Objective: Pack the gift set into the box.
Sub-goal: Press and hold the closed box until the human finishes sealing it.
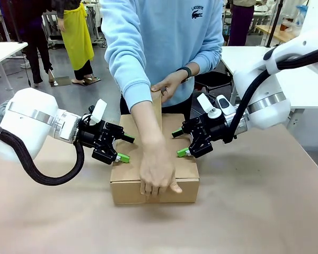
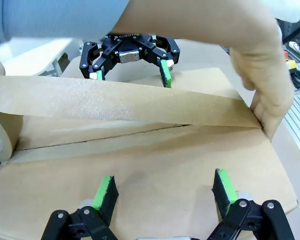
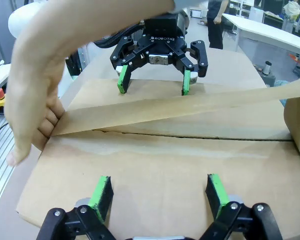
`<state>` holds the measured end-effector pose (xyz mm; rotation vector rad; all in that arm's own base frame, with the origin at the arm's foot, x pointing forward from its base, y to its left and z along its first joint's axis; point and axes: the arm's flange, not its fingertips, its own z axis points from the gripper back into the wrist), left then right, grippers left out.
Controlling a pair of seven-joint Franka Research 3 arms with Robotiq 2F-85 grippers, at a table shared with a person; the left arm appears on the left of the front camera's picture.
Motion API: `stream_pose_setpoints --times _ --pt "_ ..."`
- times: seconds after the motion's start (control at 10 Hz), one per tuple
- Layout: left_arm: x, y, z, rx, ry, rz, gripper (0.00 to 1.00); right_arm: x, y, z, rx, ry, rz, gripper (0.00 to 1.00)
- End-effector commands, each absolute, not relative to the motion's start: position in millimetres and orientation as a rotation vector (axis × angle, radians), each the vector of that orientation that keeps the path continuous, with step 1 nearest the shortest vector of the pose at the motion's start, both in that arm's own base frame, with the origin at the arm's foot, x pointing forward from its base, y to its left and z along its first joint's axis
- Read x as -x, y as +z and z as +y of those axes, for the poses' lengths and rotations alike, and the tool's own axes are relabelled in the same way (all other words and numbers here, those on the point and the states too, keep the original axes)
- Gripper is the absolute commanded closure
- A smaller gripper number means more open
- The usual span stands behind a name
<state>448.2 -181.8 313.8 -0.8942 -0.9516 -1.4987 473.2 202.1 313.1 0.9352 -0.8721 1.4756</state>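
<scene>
The desk (image 1: pixel 265 211), a plain tan surface, carries one item resting directly on it, the box (image 1: pixel 185 182), a brown cardboard carton with flaps closed, standing at centre with bare desk surface around it from 3 through 6 to 9 o'clock.

Front view: fixed camera on the robot's side, raised, facing across the worktop (image 1: pixel 265 211) toward the person at the far side, at middle range.

Left wrist view: close, looking along the left end effector (image 2: pixel 165 192) across the box (image 2: pixel 155 175) top toward the right end effector (image 2: pixel 130 72) opposite.

Right wrist view: close, the mirror arrangement, looking past the right end effector (image 3: pixel 157 192) at the left end effector (image 3: pixel 152 82).

All three views share the box top, the tape strip (image 1: pixel 157 108) and the person's hand (image 1: pixel 156 169) pressing at the near end.
</scene>
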Motion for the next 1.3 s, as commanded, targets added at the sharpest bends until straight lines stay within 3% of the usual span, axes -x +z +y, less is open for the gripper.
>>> stream_pose_setpoints --times 0.0,1.2 --pt "-446.7 312.0 -183.2 0.887 -1.502 -0.945 0.00 -472.3 311.8 201.8 -0.930 1.482 -0.874 0.00" --pt "-446.7 312.0 -183.2 0.887 -1.502 -0.945 0.00 -472.3 311.8 201.8 -0.930 1.482 -0.874 0.00"
